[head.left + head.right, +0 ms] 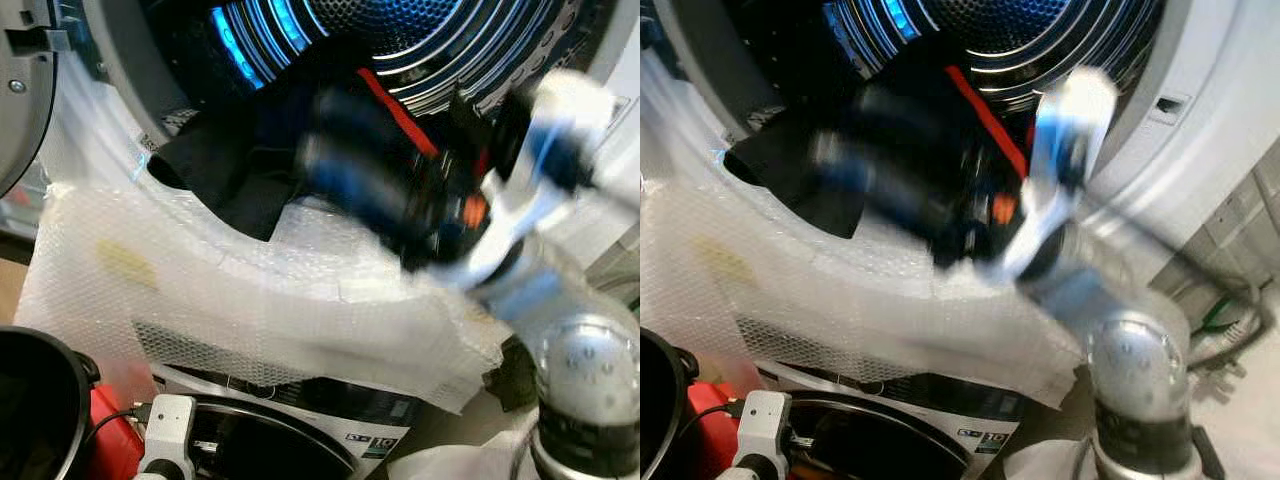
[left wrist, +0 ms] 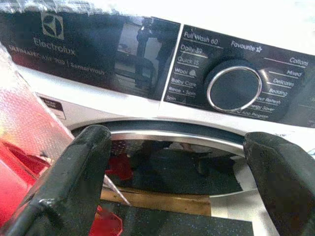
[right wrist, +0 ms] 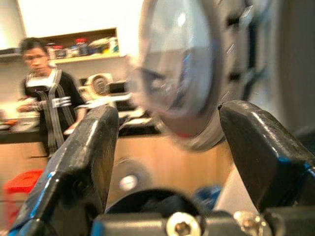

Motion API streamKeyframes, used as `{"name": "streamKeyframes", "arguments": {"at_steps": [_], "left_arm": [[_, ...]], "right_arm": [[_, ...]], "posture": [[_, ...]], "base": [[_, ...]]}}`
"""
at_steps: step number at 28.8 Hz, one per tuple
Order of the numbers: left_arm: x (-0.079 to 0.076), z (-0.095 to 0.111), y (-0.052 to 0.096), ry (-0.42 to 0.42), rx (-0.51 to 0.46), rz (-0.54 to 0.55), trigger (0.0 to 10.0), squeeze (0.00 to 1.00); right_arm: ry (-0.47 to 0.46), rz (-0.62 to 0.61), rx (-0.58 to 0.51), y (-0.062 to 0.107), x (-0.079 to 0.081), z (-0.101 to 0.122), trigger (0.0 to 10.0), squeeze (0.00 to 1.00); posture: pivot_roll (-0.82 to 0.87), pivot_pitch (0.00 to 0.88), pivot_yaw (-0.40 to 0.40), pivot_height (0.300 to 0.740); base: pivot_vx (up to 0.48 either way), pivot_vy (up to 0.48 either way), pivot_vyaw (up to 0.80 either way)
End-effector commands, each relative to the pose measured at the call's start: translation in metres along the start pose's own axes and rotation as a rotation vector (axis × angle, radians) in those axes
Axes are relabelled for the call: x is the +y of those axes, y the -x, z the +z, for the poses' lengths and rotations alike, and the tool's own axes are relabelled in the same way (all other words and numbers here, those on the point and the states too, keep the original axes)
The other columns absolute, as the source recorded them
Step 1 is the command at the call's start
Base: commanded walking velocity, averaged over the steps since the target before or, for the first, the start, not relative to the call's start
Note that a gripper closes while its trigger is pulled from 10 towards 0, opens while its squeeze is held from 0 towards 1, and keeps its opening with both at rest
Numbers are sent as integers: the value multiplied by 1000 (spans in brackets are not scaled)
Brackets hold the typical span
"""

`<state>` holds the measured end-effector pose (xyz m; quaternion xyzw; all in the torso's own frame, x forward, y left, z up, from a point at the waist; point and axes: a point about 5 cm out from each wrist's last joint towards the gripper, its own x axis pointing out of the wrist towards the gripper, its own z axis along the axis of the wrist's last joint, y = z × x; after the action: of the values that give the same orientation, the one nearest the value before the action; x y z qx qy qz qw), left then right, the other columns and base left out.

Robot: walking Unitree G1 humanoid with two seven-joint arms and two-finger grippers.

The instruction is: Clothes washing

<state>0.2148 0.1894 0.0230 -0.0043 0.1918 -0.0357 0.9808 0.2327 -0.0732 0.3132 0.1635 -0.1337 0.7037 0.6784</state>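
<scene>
Loading step, judged near its end: dark clothes (image 1: 235, 180) with a red strip lying in the drum (image 1: 400, 40) mouth, part draped over the lower rim onto bubble wrap (image 1: 250, 290) covering the machine front. Right gripper (image 3: 167, 147) blurred at the opening in front of the clothes, fingers spread wide, holding nothing. Left gripper (image 2: 177, 162) low, near the lower washer's control dial (image 2: 234, 88), fingers wide, empty. A person (image 3: 47, 108) far behind. Next: push the overhanging cloth fully inside, then close the door (image 1: 25, 80) at the left.
</scene>
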Motion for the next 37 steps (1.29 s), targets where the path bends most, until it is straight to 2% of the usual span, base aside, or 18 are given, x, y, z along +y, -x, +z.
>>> {"name": "streamKeyframes", "arguments": {"at_steps": [1, 2, 3, 7, 9, 10, 12, 17, 20, 23, 28, 30, 32, 37], "left_arm": [[-5, -5, 1, -3, 20, -18, 10000, 0], [-5, -5, 1, -3, 20, -18, 10000, 0], [-5, -7, 2, -1, 23, -18, 10000, 0], [-6, -8, 2, 0, 27, -22, 10000, 0], [-7, -8, 1, 0, 27, -26, 10000, 0], [-8, -7, 0, 0, 26, -28, 10000, 0], [-8, -7, 0, -1, 25, -28, 10000, 0], [-8, -6, -1, 3, 18, -21, 10000, 0], [-8, -6, -1, 4, 17, -17, 10000, 0], [-7, -6, 0, 7, 13, -4, 10000, 0], [-5, -6, 0, 6, 12, 1, 10000, 0], [-4, -6, 1, 4, 13, 5, 10000, 0], [-3, -6, 0, 3, 12, 7, 10000, 0], [-3, -4, -1, 0, 8, 7, 10000, 0]], "right_arm": [[-73, 49, 34, 5, 13, -9, 10000, 0], [-73, 49, 34, 5, 13, -9, 10000, 0], [-150, 58, 64, 8, 21, -24, 10000, 0], [-220, 58, 127, 10, 36, -47, 10000, 0], [-256, 59, 106, 7, 39, -49, 10000, 0], [-275, 98, 92, 3, 45, -49, 10000, 0], [-278, 107, 94, 0, 47, -50, 10000, 0], [-222, -45, 151, -25, 26, -69, 10000, 0], [-206, -89, 163, -38, 19, -73, 10000, 0], [-193, -186, 143, -52, 6, -73, 10000, 0], [-142, -196, 125, -62, 2, -68, 10000, 0], [-126, -241, 112, -68, -6, -66, 10000, 0], [-71, -302, 146, -70, -14, -66, 10000, 0], [-51, -396, 168, -70, -26, -69, 10000, 0]], "posture": [[71, 82, -171, 740], [71, 82, -171, 740], [71, 82, -171, 740], [61, 89, -171, 740], [60, 88, -171, 740], [64, 90, -173, 740], [64, 90, -173, 740], [80, 89, -182, 740], [90, 88, -186, 740], [102, 88, -186, 740], [106, 88, -184, 740], [108, 85, -183, 740], [108, 85, -183, 740], [108, 79, -182, 740]], "base": [[0, 0, 0], [0, 0, 0], [0, 0, 0], [0, 0, 0], [0, 0, 0], [0, 0, 0], [0, 0, 0], [0, 0, 0], [0, 0, 0], [0, 0, 0], [0, 0, 0], [0, 0, 0], [0, 0, 0], [0, 0, 0]]}}
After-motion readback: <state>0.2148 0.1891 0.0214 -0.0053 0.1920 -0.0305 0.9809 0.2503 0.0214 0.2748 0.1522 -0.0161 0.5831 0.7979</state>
